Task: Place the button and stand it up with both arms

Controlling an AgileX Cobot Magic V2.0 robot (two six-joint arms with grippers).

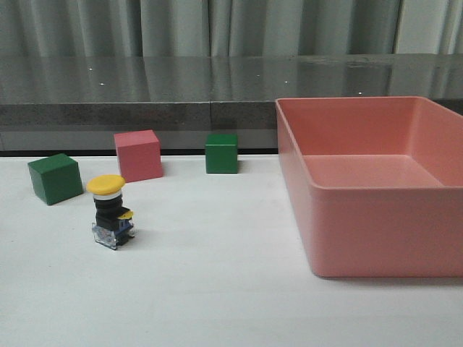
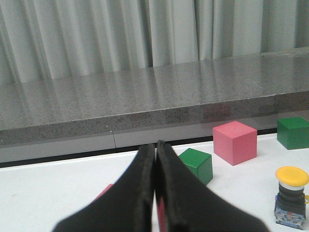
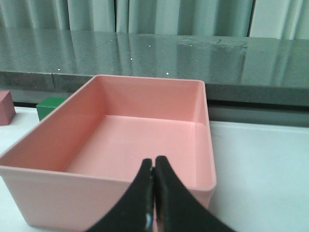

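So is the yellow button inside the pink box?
No, the button stands upright on the white table, left of the box, which holds nothing visible.

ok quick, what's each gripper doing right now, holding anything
left gripper: jaws closed, holding nothing; the button stands on the table apart from it.
right gripper: jaws closed, holding nothing, in front of the pink bin.
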